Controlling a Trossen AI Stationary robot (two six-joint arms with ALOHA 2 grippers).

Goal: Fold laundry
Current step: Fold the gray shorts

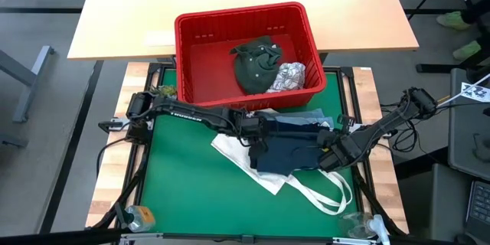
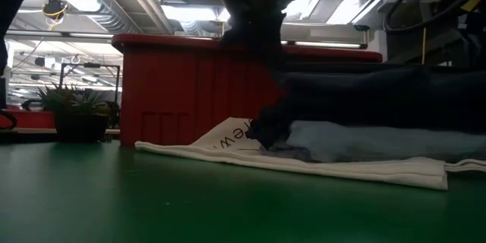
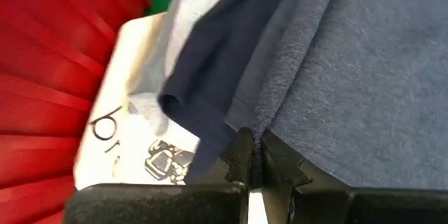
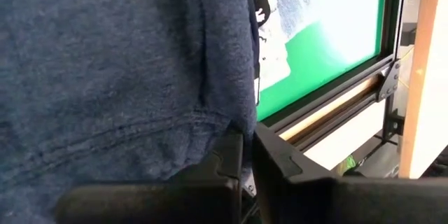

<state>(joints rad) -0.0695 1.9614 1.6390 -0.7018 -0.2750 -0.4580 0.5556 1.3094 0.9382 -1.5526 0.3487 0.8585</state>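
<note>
Navy garment (image 1: 287, 151) hides most of light denim (image 1: 306, 120) underneath.

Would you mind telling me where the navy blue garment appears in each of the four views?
High view: the navy blue garment lies mid-table between both grippers, in front of the red plastic slotted basket.
Low view: dark mass at right, above light blue denim.
Left wrist view: fills the right side.
Right wrist view: fills the left side.
Shared landmark: the red basket, though absent from the right wrist view.
</note>
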